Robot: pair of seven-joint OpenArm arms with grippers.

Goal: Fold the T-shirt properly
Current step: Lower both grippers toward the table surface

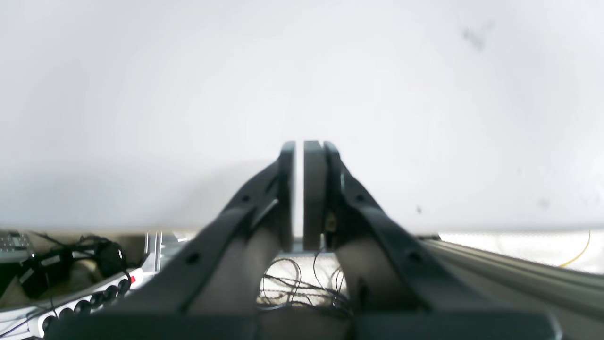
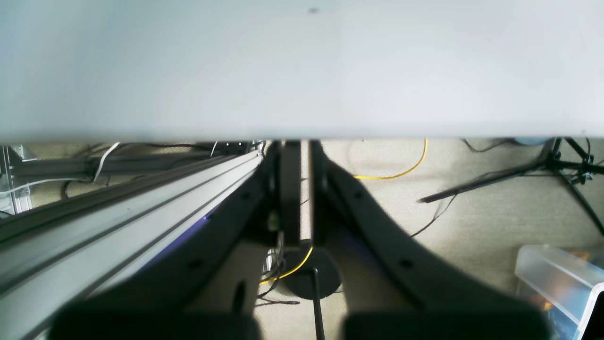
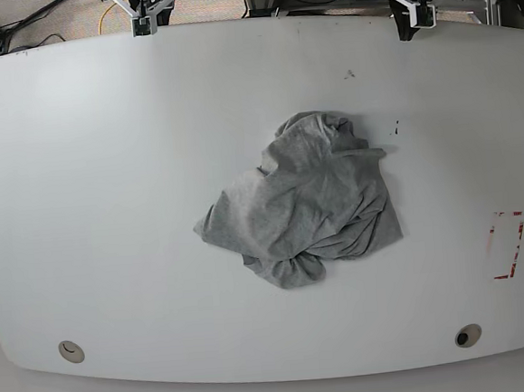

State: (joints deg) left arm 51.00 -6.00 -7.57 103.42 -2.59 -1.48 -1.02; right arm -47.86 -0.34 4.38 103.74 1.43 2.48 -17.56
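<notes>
T-shirt lay crumpled in a heap slightly right of the tabletop's centre in the base view, well apart from both arms. It was light grey; no lettering was visible, so the printed side was hidden or turned under. The heap ran along a diagonal, from a bunched end at the upper right, where a narrow strip of fabric stuck out sideways, down to a knotted wad at the lower left well back from the front edge. Which end was collar and which was hem could not be told from these views.

Left gripper was closed with nothing between its pads, moving at the far edge of the tabletop, on the base view's right. Right gripper was likewise closed down to a thin slit and empty, at the far edge on the base view's left. Neither touched the garment.

Assessment: folding had not begun; the step in hand was to spread the garment flat. To do it well, each gripper should open before descending, pinch a single layer at an outer edge rather than the central bulk, and the two should draw apart along the diagonal so the cloth unrolls without dragging off the tabletop. Sleeves and hem should be identified once flat, before any fold is made.

A red-outlined mark sat near the right edge, clear of the cloth.
</notes>
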